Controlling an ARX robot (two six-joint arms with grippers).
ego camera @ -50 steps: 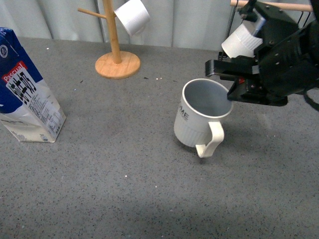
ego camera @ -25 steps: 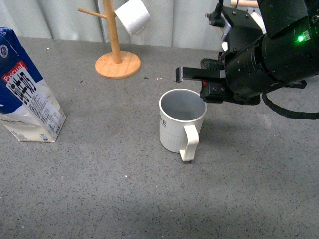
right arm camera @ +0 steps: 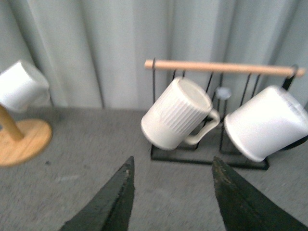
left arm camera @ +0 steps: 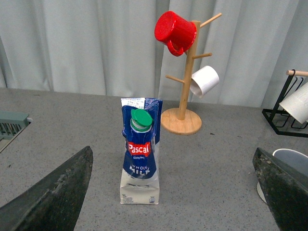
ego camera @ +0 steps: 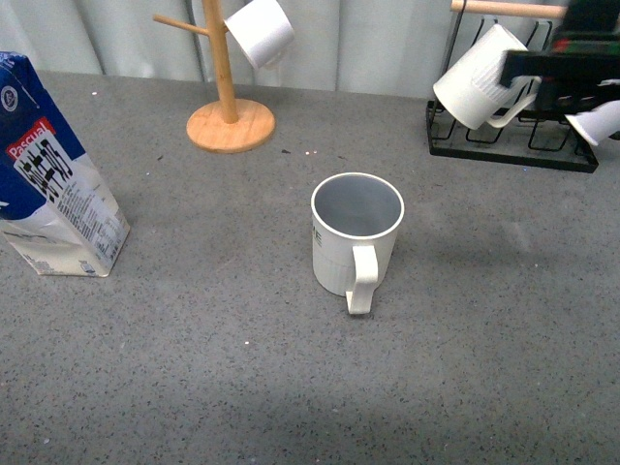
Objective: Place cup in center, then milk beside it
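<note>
The cup stands upright on the grey tabletop near the middle, handle toward the front camera, with nothing touching it. The milk stands at the far left. In the left wrist view the milk is straight ahead, green cap on top, and the cup's rim peeks out at the edge. My left gripper is open, well short of the carton. My right gripper is open and empty, facing the rack; the front view shows only a dark blurred part of that arm.
A wooden mug tree at the back carries a white mug and a red mug. A black wire rack at the back right holds a ribbed white mug and another mug.
My right gripper set the tilted cup upright, let go of it, and pulled back up and to the right toward the rack. The milk has not moved.
</note>
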